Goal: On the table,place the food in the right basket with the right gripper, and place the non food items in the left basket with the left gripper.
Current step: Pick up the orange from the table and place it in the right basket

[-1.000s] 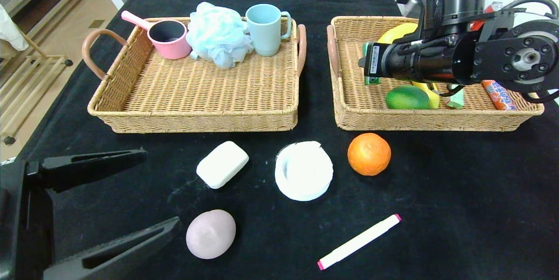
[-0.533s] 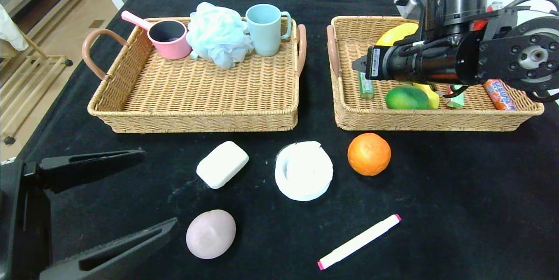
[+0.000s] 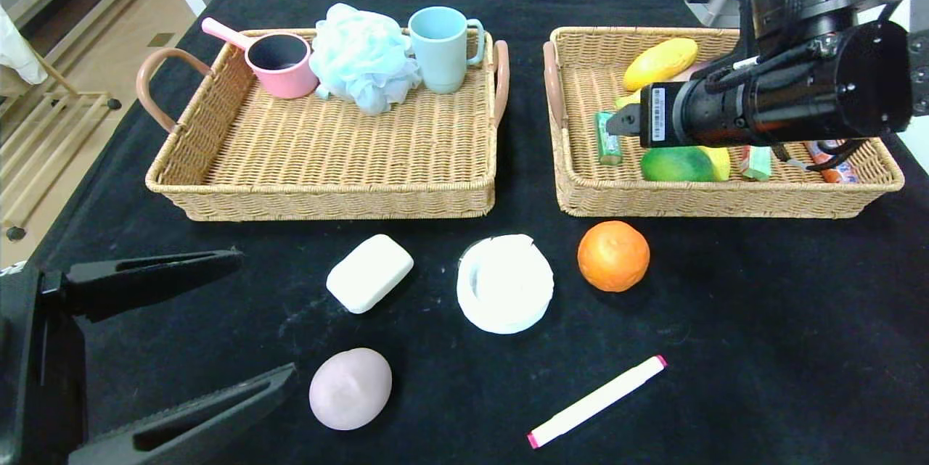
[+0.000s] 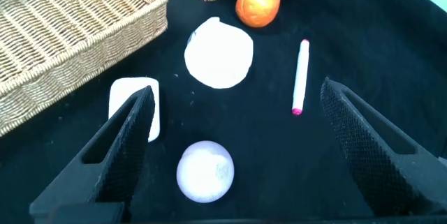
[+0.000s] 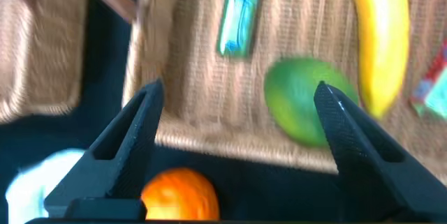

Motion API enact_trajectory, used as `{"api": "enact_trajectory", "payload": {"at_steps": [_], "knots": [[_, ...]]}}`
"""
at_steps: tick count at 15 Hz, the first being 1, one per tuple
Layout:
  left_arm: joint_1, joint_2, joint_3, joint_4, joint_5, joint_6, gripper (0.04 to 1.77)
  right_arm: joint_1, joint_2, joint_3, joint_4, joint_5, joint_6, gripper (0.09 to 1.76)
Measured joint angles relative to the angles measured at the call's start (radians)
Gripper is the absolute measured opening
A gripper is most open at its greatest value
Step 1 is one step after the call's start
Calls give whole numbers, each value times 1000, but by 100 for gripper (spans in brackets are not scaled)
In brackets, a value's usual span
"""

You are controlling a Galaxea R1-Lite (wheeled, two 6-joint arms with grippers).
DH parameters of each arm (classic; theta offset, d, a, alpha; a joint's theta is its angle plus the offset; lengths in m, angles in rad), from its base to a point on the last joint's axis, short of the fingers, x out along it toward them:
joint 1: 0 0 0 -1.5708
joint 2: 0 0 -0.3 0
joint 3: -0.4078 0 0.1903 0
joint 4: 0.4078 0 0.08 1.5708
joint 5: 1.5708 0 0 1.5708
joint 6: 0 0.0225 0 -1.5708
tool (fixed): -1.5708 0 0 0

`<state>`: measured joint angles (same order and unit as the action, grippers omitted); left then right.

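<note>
Right gripper (image 3: 617, 120) over right basket (image 3: 573, 193), jaws wide, empty — green gum pack (image 3: 607, 138) lies flat by basket's left wall. Orange (image 3: 613, 256), soap bar (image 3: 369, 273), white disc (image 3: 504, 284), pink egg-shaped lump (image 3: 350, 387), marker (image 3: 596, 401) on tabletop (image 3: 762, 320) before baskets. Left gripper (image 3: 254, 320) at near-left corner — jaws wide, empty.

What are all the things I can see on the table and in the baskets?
Baskets: 2, tan, side by side at the back.
Left basket: pink cup, blue puff, blue mug.
Right basket: green gum, green fruit, yellow fruit, banana.
Table: white soap, white disc, orange, pink egg, white pen.
Left gripper: open, near corner.
Right gripper: open, over right basket.
</note>
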<state>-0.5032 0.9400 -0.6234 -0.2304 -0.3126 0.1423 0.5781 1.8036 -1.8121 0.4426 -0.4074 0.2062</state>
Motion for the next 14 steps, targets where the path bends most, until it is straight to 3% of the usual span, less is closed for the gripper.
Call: {"api": "enact_trajectory", "payload": {"at_steps": [8, 14], "knots": [[0, 5, 0, -2, 3, 1, 172, 138, -73, 1, 336, -7, 220, 166], [0, 1, -2, -7, 16, 7, 172, 179, -27, -7, 378, -3, 317, 169]]}}
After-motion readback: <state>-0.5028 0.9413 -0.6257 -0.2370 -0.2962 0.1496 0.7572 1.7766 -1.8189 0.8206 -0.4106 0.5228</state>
